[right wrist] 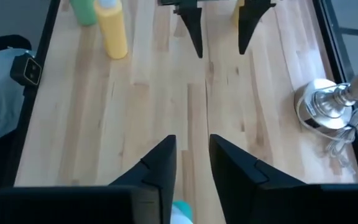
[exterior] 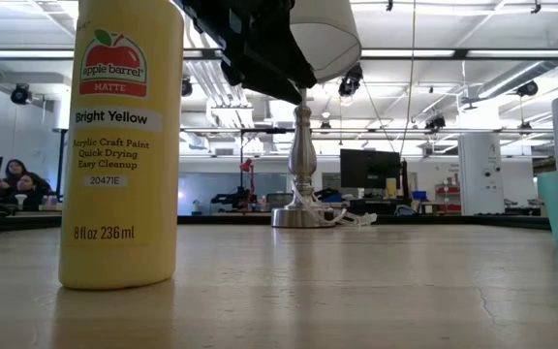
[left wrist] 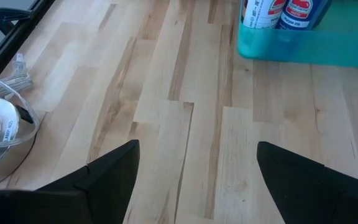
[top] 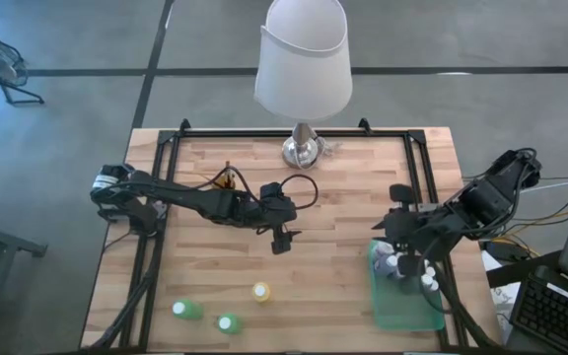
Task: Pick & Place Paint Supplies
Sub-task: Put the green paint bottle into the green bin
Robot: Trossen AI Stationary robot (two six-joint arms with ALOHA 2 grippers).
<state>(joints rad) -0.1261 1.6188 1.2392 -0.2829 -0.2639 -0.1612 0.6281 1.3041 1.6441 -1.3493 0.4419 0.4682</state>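
Note:
A yellow paint bottle (top: 261, 292) and two green ones (top: 187, 310) (top: 228, 323) stand upright on the wooden table near its front edge. The yellow bottle fills the left of the low view (exterior: 119, 145). Several white-capped bottles (top: 407, 266) stand in the green tray (top: 402, 314) at the front right. They also show in the left wrist view (left wrist: 272, 12). My left gripper (top: 282, 242) (left wrist: 197, 146) is open and empty above the table's middle. My right gripper (top: 394, 256) (right wrist: 191, 140) hovers over the tray's far left corner with a narrow gap between its fingers. A white cap (right wrist: 180, 213) shows low in that gap.
A tall lamp with a white shade (top: 304, 59) stands on a silver base (top: 302, 150) at the table's far middle, its cord (top: 299, 187) coiled beside it toward my right arm. A black frame (top: 161, 197) runs along the table's edges. Bare wood lies between my left gripper and the tray.

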